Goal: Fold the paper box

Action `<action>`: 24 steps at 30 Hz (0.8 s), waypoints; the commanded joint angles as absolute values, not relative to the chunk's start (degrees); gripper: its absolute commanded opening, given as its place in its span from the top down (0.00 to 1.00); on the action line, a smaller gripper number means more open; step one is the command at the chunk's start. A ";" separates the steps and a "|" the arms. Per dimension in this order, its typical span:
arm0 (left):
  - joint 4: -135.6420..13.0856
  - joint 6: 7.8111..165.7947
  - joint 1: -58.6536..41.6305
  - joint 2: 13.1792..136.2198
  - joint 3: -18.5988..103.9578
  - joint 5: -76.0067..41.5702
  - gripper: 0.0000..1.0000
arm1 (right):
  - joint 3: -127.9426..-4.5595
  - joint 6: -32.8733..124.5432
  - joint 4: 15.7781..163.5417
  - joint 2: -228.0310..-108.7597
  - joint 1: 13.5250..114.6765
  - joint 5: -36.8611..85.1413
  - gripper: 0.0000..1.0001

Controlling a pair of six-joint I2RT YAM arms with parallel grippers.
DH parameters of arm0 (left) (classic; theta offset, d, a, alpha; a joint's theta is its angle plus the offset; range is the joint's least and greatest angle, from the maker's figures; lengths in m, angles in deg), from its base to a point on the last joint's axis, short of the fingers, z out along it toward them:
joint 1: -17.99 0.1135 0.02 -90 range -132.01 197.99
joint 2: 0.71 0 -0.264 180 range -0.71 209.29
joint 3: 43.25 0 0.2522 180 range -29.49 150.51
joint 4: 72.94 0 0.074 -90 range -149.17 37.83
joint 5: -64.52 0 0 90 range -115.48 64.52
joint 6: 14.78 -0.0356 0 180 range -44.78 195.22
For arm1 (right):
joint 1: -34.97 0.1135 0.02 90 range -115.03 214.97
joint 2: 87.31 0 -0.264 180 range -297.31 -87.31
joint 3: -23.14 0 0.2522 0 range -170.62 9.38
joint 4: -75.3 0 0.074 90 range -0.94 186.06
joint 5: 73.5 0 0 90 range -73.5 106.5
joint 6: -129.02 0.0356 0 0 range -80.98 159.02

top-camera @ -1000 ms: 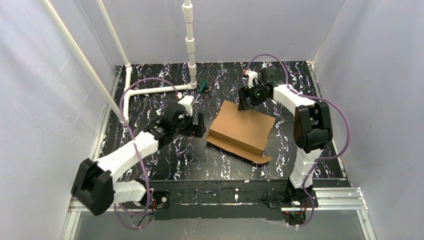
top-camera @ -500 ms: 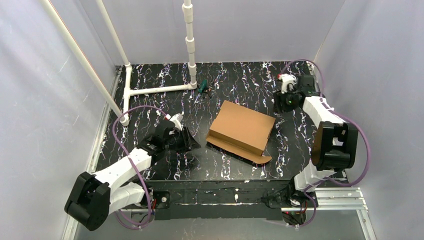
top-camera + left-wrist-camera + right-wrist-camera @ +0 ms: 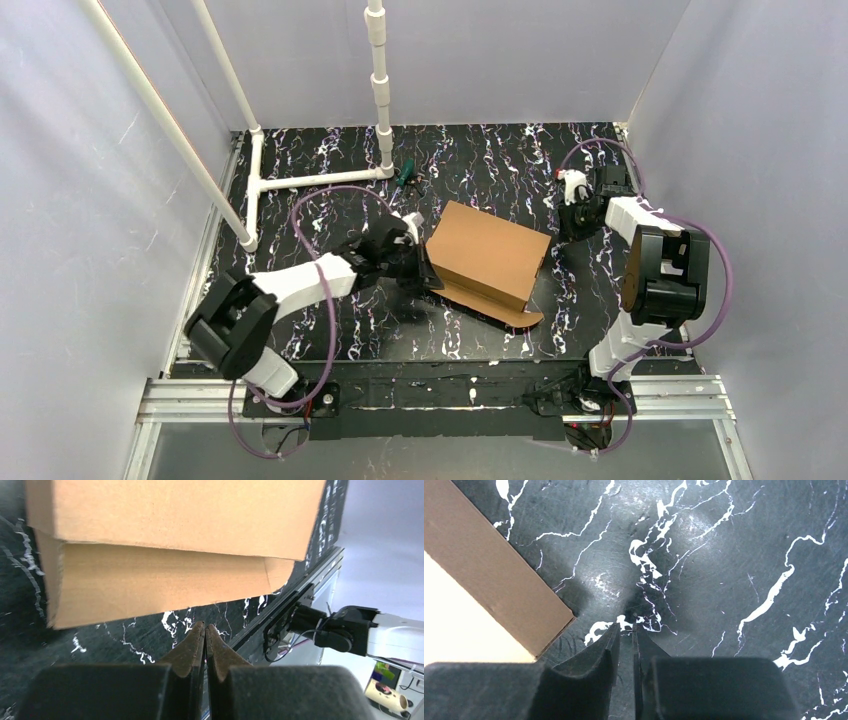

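Top external view: the paper box (image 3: 488,256) lies on the black marbled table (image 3: 330,200), turned at an angle, with one cardboard flap sticking out along its near edge. The left gripper (image 3: 424,270) is low at the box's left end, just beside it; from overhead I cannot tell whether it touches the cardboard. The right gripper (image 3: 563,222) is just off the box's far right corner, apart from it.

Left wrist view: the left gripper (image 3: 204,628) has its two fingers pressed together with nothing between them. The paper box (image 3: 170,525) fills the space straight ahead of the tips, its upper panel overhanging a lower flap. A thin strip of table shows between the fingertips and the flap's edge, so the tips sit very near the cardboard but short of it.

Right wrist view: the right gripper (image 3: 625,628) points down at bare table, its fingers drawn in to a narrow slit and holding nothing. A corner of the paper box (image 3: 484,575) lies ahead and to the left of the tips, near but not touching.

Beyond the box, a white pipe frame (image 3: 379,90) stands on the far part of the table, with a small green object (image 3: 405,177) near its foot, well apart from both grippers.
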State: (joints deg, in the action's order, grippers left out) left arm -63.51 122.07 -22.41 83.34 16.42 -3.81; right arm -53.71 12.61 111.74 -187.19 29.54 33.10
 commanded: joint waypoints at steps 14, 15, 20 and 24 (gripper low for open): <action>-62.43 123.62 -25.88 100.38 29.39 -5.47 1.00 | -52.04 4.52 113.50 -186.44 33.22 37.97 0.77; -62.43 123.38 -25.89 100.97 29.73 -5.65 1.00 | -51.79 3.74 113.88 -186.27 33.56 38.28 0.77; -61.05 121.98 -25.63 103.21 32.41 -7.17 1.00 | -49.72 0.51 115.50 -183.82 34.83 39.76 0.77; -59.55 120.45 -24.91 103.81 34.70 -8.53 1.00 | -48.02 -2.56 117.71 -181.16 36.85 42.32 0.77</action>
State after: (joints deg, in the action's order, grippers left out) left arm -61.13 122.69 -25.61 103.89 31.09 -6.19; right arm -49.58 1.59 113.66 -185.81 34.31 37.23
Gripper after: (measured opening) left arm 0.007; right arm 0.228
